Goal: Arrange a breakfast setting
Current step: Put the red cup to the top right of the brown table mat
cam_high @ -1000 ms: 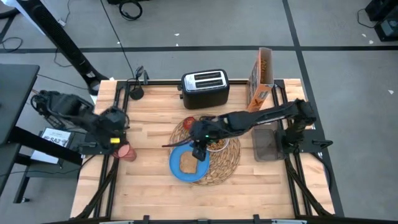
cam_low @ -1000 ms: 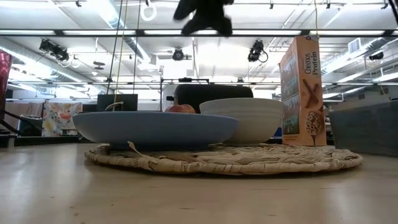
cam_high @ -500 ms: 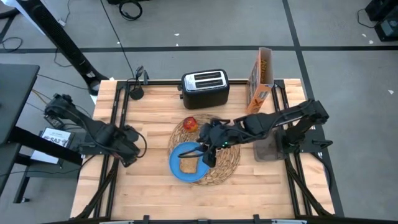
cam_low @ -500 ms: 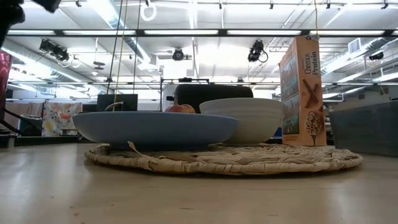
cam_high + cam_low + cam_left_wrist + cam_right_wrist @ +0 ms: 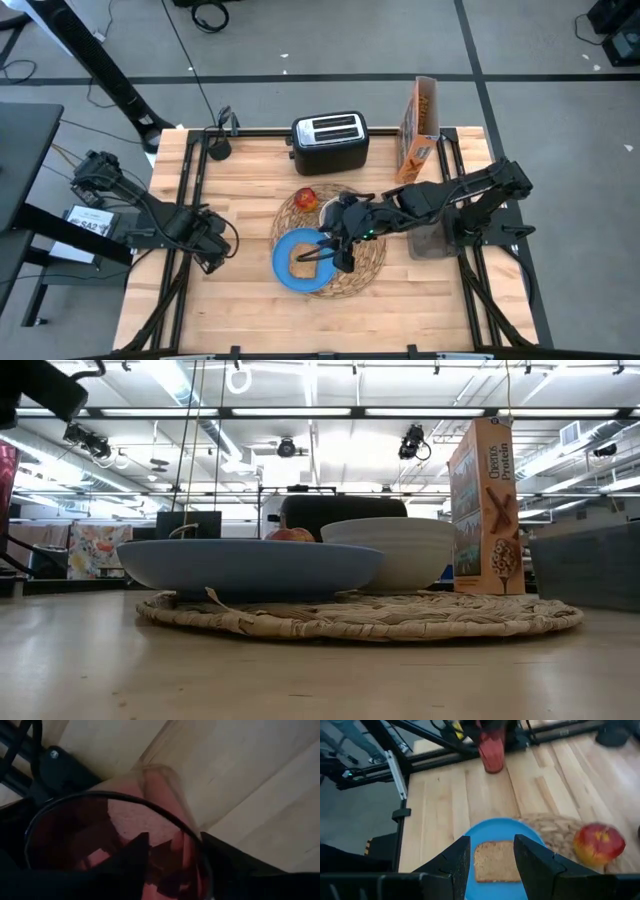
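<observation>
Jaws of the left gripper (image 5: 170, 857) straddle the rim of the pink translucent cup (image 5: 125, 845) at the bench's left edge; whether they grip it cannot be told. Right gripper (image 5: 490, 857) hangs part open and empty over the toast slice (image 5: 495, 861) on the round blue plate (image 5: 492, 827).

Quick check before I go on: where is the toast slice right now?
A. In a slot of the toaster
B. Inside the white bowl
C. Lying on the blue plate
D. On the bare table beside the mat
C. The toast slice lies flat on the blue plate, which sits on the woven mat; the high view shows the same.
</observation>
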Controlling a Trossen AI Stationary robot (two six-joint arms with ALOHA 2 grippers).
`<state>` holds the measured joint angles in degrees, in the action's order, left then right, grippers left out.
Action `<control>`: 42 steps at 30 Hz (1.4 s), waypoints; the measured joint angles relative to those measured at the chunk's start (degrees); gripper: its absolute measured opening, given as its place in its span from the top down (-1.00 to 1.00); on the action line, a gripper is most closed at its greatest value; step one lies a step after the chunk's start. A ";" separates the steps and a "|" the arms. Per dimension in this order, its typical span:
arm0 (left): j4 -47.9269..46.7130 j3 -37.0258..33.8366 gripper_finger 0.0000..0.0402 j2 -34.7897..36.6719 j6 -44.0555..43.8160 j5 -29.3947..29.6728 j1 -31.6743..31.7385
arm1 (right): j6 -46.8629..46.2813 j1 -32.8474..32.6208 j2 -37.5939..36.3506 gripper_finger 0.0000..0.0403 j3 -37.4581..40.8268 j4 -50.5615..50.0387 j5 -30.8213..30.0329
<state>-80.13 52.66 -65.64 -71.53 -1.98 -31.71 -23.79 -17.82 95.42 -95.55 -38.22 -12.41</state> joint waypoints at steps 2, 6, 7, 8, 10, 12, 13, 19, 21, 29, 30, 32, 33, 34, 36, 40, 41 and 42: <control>0.36 -0.32 0.35 0.05 0.19 -0.15 -0.03 | 2.26 -0.22 -1.03 0.21 -0.37 0.84 -0.21; 0.42 -0.49 0.78 0.03 1.92 -0.06 -0.01 | 5.37 -1.42 -3.22 0.21 -0.55 2.44 -3.45; 0.78 -0.49 0.88 0.03 2.81 -0.12 -0.03 | 5.95 -1.97 -3.53 0.21 -0.47 2.69 -4.81; 0.45 -0.34 0.92 -0.03 3.18 0.23 -0.03 | 6.42 -2.63 -3.82 0.21 -0.10 3.02 -6.49; -0.30 0.42 0.93 -0.01 3.62 0.46 -0.02 | 7.31 -4.15 -4.28 0.21 1.19 4.02 -9.61; -0.70 1.84 0.92 -0.01 3.72 0.04 0.01 | 7.82 -5.73 -4.39 0.21 2.87 5.66 -11.76; -0.75 2.83 0.92 -0.01 4.34 -0.01 0.03 | 7.89 -6.49 -4.40 0.21 3.86 6.77 -12.46; -0.77 10.92 0.94 -0.41 6.32 0.45 0.03 | 6.10 -10.63 -4.40 0.21 12.51 18.13 -16.63; -0.99 14.72 0.94 -1.91 9.81 1.50 0.00 | 5.29 -11.50 -4.37 0.20 16.69 23.14 -17.33; -2.39 33.74 0.94 -14.59 43.63 6.77 -0.39 | 4.83 -10.12 0.06 -0.15 28.57 46.95 -16.38; -2.71 35.84 0.94 -16.20 48.22 7.50 -0.41 | 5.61 -9.39 1.11 -0.23 28.38 48.98 -16.12; -3.40 39.96 0.94 -19.69 55.61 8.03 -0.42 | 6.65 -7.93 3.16 -0.39 27.56 50.77 -15.94; -3.85 41.80 0.94 -21.32 58.66 8.13 -0.28 | 6.99 -7.13 4.38 -0.46 26.80 51.15 -15.68; -4.58 43.48 0.94 -22.79 61.45 8.32 -0.28 | 7.33 -6.26 5.30 -0.54 26.03 51.53 -14.76; -6.63 46.76 0.94 -25.64 65.42 9.12 0.01 | 7.49 -4.85 6.52 -0.67 24.94 50.90 -12.66; -9.50 50.86 0.94 -29.08 70.34 11.44 0.05 | 6.14 -1.75 7.97 -0.89 24.13 50.90 -6.00; -9.53 51.18 0.94 -29.31 71.28 12.17 0.05 | 6.03 -0.84 8.65 -0.93 24.06 51.56 -5.13; -9.49 51.46 0.94 -29.56 72.31 12.91 0.05 | 6.48 -0.20 8.91 -0.96 24.09 51.19 -4.26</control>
<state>-89.62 104.12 -95.20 0.78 10.93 -31.66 -17.30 -18.02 104.34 -71.45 12.98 -16.67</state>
